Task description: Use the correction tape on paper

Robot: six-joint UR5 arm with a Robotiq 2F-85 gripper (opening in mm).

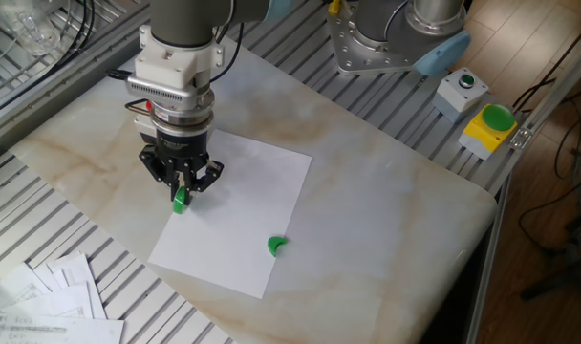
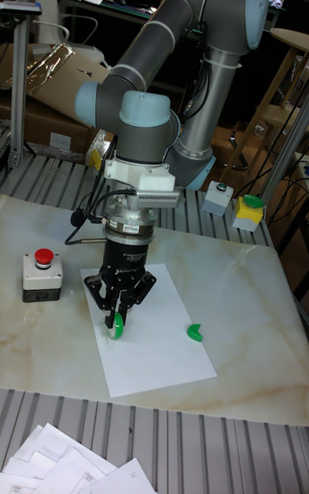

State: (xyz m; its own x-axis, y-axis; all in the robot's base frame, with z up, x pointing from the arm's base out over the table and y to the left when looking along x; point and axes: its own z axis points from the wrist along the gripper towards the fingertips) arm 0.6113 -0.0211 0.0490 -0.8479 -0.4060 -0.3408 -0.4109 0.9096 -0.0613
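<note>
The correction tape, with its green wheel showing, hangs point-down between the fingers of my gripper, which is shut on it. Its tip is at the surface of the paper, near the sheet's left edge. The white sheet lies flat on the marble table top. I cannot tell if the tip presses on the sheet.
A small green crescent piece lies on the paper's right part. A grey box with a red button sits left of the sheet. Printed sheets pile at the front left. Button boxes stand at the far right.
</note>
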